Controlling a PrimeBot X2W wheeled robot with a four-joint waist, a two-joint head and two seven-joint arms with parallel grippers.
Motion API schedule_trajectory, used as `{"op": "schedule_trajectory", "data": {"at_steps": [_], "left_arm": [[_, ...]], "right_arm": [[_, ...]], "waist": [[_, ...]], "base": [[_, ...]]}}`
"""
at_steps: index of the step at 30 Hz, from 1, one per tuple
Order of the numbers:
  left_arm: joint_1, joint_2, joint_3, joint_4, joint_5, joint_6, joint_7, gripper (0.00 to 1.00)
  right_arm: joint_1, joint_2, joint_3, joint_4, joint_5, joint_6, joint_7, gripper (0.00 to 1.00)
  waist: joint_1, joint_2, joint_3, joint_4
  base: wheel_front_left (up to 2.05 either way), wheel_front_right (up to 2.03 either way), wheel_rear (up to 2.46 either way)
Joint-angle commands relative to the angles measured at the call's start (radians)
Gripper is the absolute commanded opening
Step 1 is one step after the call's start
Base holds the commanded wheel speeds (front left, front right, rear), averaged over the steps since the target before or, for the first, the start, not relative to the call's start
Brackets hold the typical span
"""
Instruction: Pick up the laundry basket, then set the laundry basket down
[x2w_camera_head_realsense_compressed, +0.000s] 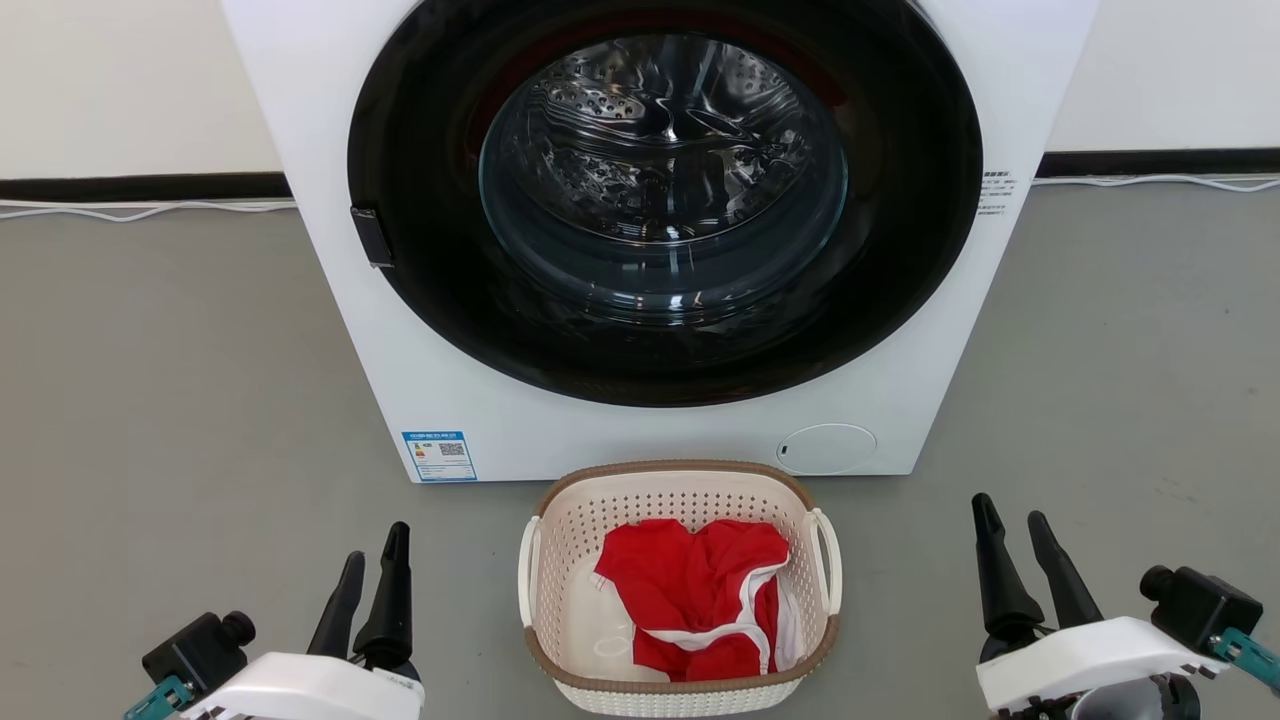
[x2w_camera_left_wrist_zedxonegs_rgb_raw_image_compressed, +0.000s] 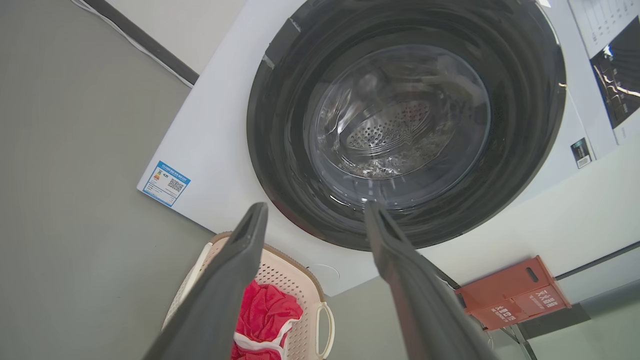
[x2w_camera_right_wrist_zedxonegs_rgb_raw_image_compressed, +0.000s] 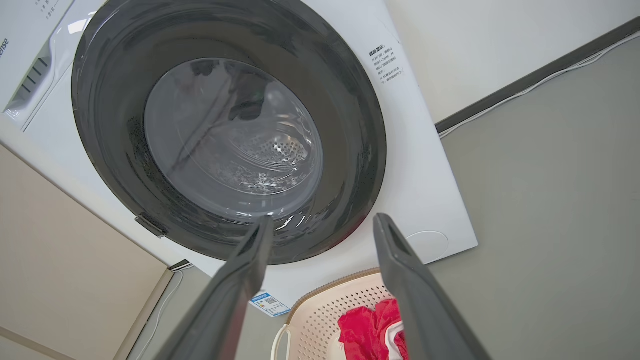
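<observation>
The laundry basket (x2w_camera_head_realsense_compressed: 575, 545) sits on the grey floor (x2w_camera_head_realsense_compressed: 150, 400), right in front of the white washing machine (x2w_camera_head_realsense_compressed: 600, 440) and very close to it. A red cloth with white edges (x2w_camera_head_realsense_compressed: 700, 590) lies inside the basket. The machine rises like a wall just behind the basket's far side. Its big round black door (x2w_camera_head_realsense_compressed: 420, 290) is closed, and the shiny drum shows through the glass. The left gripper (x2w_camera_head_realsense_compressed: 375, 541) is held high off the basket's left side, and the right gripper (x2w_camera_head_realsense_compressed: 1008, 506) is held high off its right side. Both claws are spread wide and hold nothing. Bare floor lies between each claw and the basket's white loop handles (x2w_camera_head_realsense_compressed: 828, 560). A blue sticker (x2w_camera_head_realsense_compressed: 438, 455) is stuck on the machine's lower left corner. A thin white cable (x2w_camera_head_realsense_compressed: 130, 212) runs along the foot of the wall behind. In the left wrist view, a red box (x2w_camera_left_wrist_zedxonegs_rgb_raw_image_compressed: 515, 292) stands on the floor past the machine.
</observation>
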Motion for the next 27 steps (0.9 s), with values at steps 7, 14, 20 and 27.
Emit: {"op": "schedule_trajectory", "data": {"at_steps": [7, 14, 20, 27], "left_arm": [[-0.015, 0.011, 0.011, -0.038, 0.100, -0.014, -0.030, 1.00], [-0.014, 0.012, 0.008, -0.041, 0.189, -0.017, -0.051, 1.00], [-0.010, 0.013, 0.009, -0.045, 0.275, -0.019, -0.071, 1.00], [-0.010, 0.014, 0.011, -0.051, 0.359, -0.021, -0.091, 1.00]], "right_arm": [[-0.033, -0.010, 0.022, -0.039, -0.109, 0.005, -0.032, 1.00], [-0.029, -0.010, 0.024, -0.046, -0.201, 0.005, -0.050, 1.00], [-0.026, -0.011, 0.023, -0.046, -0.290, 0.006, -0.069, 1.00], [-0.024, -0.011, 0.017, -0.044, -0.378, 0.006, -0.089, 1.00]], "waist": [[-0.0001, -0.0001, 0.002, -0.001], [-0.0001, -0.0001, 0.004, -0.001], [-0.0001, -0.0001, 0.003, -0.003], [-0.0001, -0.0001, 0.004, -0.006]], "base": [[0.00, 0.00, 0.00], [0.00, 0.00, 0.00], [0.00, 0.00, 0.00], [0.00, 0.00, 0.00]]}}
